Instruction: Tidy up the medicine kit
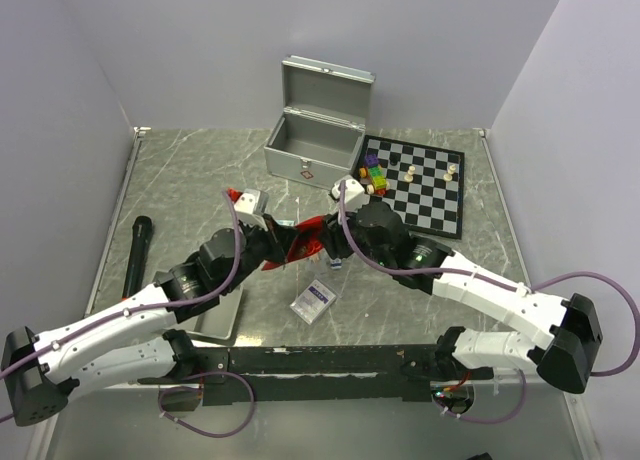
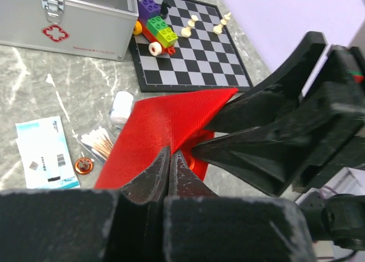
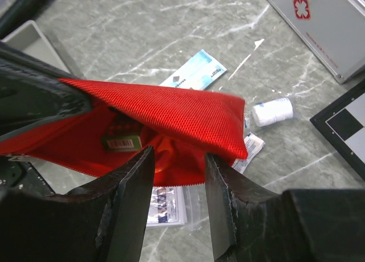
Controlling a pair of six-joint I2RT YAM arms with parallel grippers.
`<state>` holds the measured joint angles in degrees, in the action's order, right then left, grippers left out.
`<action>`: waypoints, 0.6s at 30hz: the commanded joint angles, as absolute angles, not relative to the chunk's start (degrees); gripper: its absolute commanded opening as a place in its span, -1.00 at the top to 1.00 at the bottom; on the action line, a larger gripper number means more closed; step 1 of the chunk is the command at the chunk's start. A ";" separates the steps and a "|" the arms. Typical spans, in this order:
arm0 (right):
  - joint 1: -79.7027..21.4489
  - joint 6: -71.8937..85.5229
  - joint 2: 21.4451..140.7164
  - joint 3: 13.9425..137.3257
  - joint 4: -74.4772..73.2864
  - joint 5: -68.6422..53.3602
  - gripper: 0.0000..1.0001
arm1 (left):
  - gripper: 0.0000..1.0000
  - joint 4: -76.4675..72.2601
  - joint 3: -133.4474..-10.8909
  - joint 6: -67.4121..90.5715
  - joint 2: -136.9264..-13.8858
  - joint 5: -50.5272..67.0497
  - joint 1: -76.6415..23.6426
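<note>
Your left gripper (image 2: 169, 152) is clamped on the pouch (image 2: 162, 122); right gripper (image 3: 178, 156) stands apart at its lip — close on one layer only, then spread gently.

The top view looks down from above and behind the arm bases at the bottom of the frame, taking in the whole counter (image 1: 200, 170) from afar. Each wrist view peers past its own tool, the left tool (image 2: 170, 159) and the right tool (image 3: 178, 156), very close to the red pouch (image 2: 165, 122). All three share it, the medicine kit (image 1: 312, 145) and the chessboard (image 1: 420, 190)
</note>
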<state>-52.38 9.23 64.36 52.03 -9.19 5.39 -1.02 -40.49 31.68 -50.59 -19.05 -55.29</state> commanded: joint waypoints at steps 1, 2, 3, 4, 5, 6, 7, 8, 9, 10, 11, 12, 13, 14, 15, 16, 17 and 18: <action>-52.74 7.91 65.22 51.33 -6.95 7.29 0.07 | 0.98 -3.25 -44.29 29.45 -52.11 -24.69 -57.83; -52.82 7.82 65.13 51.15 -6.68 7.03 0.07 | 0.98 -2.82 -44.82 29.27 -52.47 -25.74 -58.44; -52.82 7.56 65.04 51.15 -6.51 6.77 0.07 | 0.99 -2.55 -45.09 29.09 -52.82 -26.53 -59.06; -52.82 7.38 65.13 51.24 -6.42 6.51 0.06 | 0.98 -2.55 -45.26 28.83 -53.08 -27.41 -59.67; -53.00 7.12 65.30 51.33 -6.50 6.33 0.04 | 0.98 -2.64 -45.44 28.48 -53.52 -28.29 -60.37; -53.00 6.86 65.65 51.68 -6.85 6.07 0.01 | 0.98 -2.55 -45.70 28.22 -53.87 -29.26 -60.90; -53.17 6.51 66.09 51.94 -7.12 6.06 -0.02 | 0.98 -2.46 -45.88 27.95 -54.22 -30.31 -61.52; -53.35 6.16 66.44 52.29 -7.73 6.33 -0.04 | 0.98 -2.37 -46.05 27.78 -54.58 -31.02 -62.13; -53.52 5.80 66.71 52.38 -7.91 6.42 -0.06 | 0.98 -2.37 -46.14 27.69 -54.93 -31.72 -62.57; -53.87 5.37 67.06 52.38 -8.17 6.50 -0.07 | 0.98 -2.46 -46.14 27.69 -55.02 -32.16 -62.84; -53.88 5.19 67.58 52.56 -8.70 6.68 -0.08 | 0.99 -2.72 -46.14 27.77 -55.02 -32.43 -62.93; -54.05 4.84 68.02 52.65 -9.05 6.85 -0.09 | 0.98 -3.07 -45.97 27.86 -54.93 -32.78 -63.02; -54.23 4.66 68.38 52.82 -9.75 7.20 -0.09 | 0.99 -3.25 -45.79 27.95 -54.58 -33.04 -63.10; -54.40 4.40 68.90 53.00 -10.45 7.47 -0.09 | 0.98 -3.60 -45.62 27.95 -54.41 -33.31 -63.11; -54.49 4.22 69.43 53.09 -10.98 7.82 -0.09 | 0.98 -3.60 -45.53 27.86 -54.23 -33.57 -63.11; -54.58 4.13 69.87 53.09 -11.33 8.00 -0.09 | 0.98 -3.69 -45.53 27.77 -53.88 -33.84 -63.11; -54.75 3.96 70.31 53.17 -11.69 8.26 -0.07 | 0.98 -3.95 -45.35 27.69 -53.70 -34.10 -63.11; -55.02 3.78 70.57 53.43 -12.30 8.44 -0.05 | 0.98 -3.96 -45.35 27.60 -53.44 -34.19 -63.11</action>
<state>-54.22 5.74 69.25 51.40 -10.04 6.42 -0.84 -43.20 28.51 -55.24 -31.68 -62.63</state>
